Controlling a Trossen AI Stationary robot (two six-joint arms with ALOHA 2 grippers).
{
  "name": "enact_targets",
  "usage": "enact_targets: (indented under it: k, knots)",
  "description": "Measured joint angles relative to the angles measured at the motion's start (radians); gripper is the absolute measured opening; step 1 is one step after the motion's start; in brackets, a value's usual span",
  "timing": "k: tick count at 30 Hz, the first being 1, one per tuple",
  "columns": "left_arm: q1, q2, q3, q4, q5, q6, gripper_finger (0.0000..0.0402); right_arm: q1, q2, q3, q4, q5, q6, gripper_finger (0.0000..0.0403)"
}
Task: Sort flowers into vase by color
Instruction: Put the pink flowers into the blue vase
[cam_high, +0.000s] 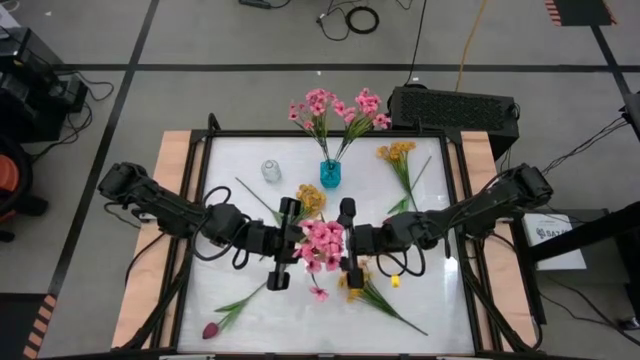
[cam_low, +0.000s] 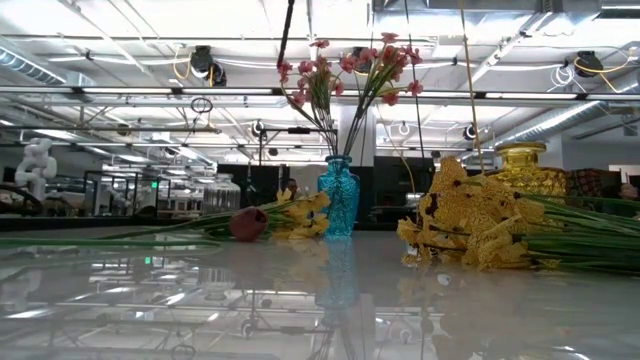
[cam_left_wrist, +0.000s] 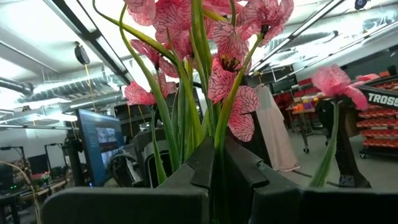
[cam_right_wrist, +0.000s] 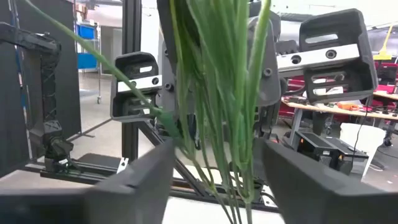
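My left gripper (cam_high: 298, 243) is shut on a pink blossom spray (cam_high: 322, 243) over the table's middle. My right gripper (cam_high: 345, 245) faces it from the right and is open. In the right wrist view its fingers (cam_right_wrist: 143, 180) stand wide on either side of the spray's green stems (cam_right_wrist: 217, 93). A blue vase (cam_high: 330, 173) at the far middle holds pink sprays (cam_high: 340, 108). Yellow sprays lie at the far right (cam_high: 398, 152), by the vase (cam_high: 310, 198) and near the middle (cam_high: 355, 282). A magenta tulip bud (cam_high: 210, 330) lies near left. My left gripper pinches the pink spray's bundled green stems (cam_left_wrist: 217, 134) between its two fingers (cam_left_wrist: 205, 165), just below the blossoms. The fingers come from the table's left. The blossoms (cam_left_wrist: 227, 59) stand out beyond the fingertips, and the spray is lifted clear of the table.
A small clear glass vase (cam_high: 271, 170) stands left of the blue vase. A pink blossom (cam_high: 318, 293) of the held spray hangs out above the table near the middle front. The white tabletop has a dark raised frame (cam_high: 210, 135) around it. A black box (cam_high: 455, 108) sits beyond the far right corner.
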Motion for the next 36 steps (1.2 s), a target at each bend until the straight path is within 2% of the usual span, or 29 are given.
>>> enact_targets:
  k: [8, 11, 14, 18, 22, 25, 30, 36]
  knots:
    - [0.000, 0.000, 0.000, -0.005, -0.005, 0.000, 0.0024, -0.005, 0.000, 0.000, -0.010, -0.001, -0.001, 0.0057]
    - [0.000, 0.000, 0.000, -0.007, -0.028, -0.019, 0.0026, -0.004, 0.000, 0.000, -0.018, -0.005, -0.011, 0.0013]
    - [-0.006, -0.001, 0.000, -0.008, -0.054, -0.025, 0.0047, -0.005, 0.000, 0.000, -0.020, -0.002, -0.015, 0.0013]
    - [-0.024, -0.032, 0.000, -0.083, -0.113, -0.025, 0.0115, -0.005, 0.000, 0.000, -0.029, 0.000, -0.004, 0.0012]
    - [-0.057, -0.092, 0.000, -0.238, -0.278, -0.024, 0.0189, -0.005, -0.017, 0.000, -0.075, 0.001, 0.001, 0.0004]
    - [-0.095, -0.159, 0.000, -0.399, -0.406, -0.025, 0.0227, -0.005, -0.052, 0.000, -0.135, 0.010, 0.003, 0.0006]
    - [-0.174, -0.271, 0.000, -0.682, -0.589, -0.079, 0.0248, -0.005, -0.099, 0.000, -0.249, 0.053, -0.004, 0.0006]
    - [-0.248, -0.374, 0.000, -1.010, -0.738, -0.248, 0.0249, -0.045, -0.127, 0.000, -0.303, 0.105, -0.078, 0.0006]
